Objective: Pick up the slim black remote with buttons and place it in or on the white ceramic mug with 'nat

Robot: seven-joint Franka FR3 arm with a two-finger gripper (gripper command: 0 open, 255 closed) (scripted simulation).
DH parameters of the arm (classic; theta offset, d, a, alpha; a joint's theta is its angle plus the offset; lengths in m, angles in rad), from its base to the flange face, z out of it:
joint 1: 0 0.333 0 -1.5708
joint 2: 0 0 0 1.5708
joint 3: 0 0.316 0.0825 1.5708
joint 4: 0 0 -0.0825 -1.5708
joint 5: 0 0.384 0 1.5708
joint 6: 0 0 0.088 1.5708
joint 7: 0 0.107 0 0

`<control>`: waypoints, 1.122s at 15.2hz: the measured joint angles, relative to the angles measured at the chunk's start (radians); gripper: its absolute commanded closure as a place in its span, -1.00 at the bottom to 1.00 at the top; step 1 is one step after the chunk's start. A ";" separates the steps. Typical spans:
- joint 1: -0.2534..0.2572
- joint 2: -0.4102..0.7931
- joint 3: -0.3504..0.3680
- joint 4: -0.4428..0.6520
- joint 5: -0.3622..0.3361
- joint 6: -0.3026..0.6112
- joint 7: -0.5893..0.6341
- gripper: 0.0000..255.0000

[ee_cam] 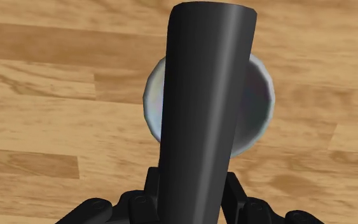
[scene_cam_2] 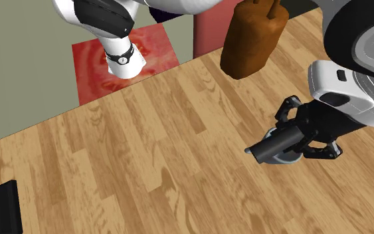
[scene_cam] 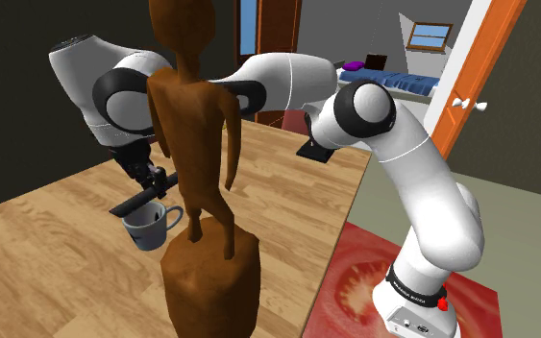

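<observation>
My gripper [scene_cam: 151,182] is shut on a slim black remote [scene_cam: 141,200], clasping it near one end so it sticks out roughly level. Directly beneath it stands a pale grey mug [scene_cam: 151,227] on the wooden table [scene_cam: 57,230], handle towards the brown statue. In the wrist view the remote [ee_cam: 203,108] runs lengthwise across the mug's round rim [ee_cam: 262,102], held between the two fingers [ee_cam: 236,191]. From the second exterior view the remote [scene_cam_2: 274,147] hovers just over the mug [scene_cam_2: 286,159], which is mostly hidden under it and the gripper [scene_cam_2: 306,136].
A tall brown figure statue [scene_cam: 199,163] on a block stands close beside the mug, at the table's near edge. A flat black box [scene_cam: 318,148] lies at the table's far corner. A red patterned mat [scene_cam: 355,288] covers the floor by the stand.
</observation>
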State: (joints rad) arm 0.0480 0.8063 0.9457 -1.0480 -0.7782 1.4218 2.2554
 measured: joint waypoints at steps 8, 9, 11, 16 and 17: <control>-0.033 0.019 -0.005 -0.088 -0.011 0.083 0.030 1.00; -0.037 0.018 -0.004 -0.097 -0.012 0.090 0.033 1.00; -0.038 0.017 -0.004 -0.100 -0.013 0.094 0.036 1.00; -0.040 0.016 -0.002 -0.103 -0.014 0.096 0.038 -1.00; -0.041 0.017 -0.002 -0.106 -0.013 0.097 0.038 -1.00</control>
State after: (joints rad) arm 0.0071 0.8229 0.9434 -1.1538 -0.7915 1.5185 2.2938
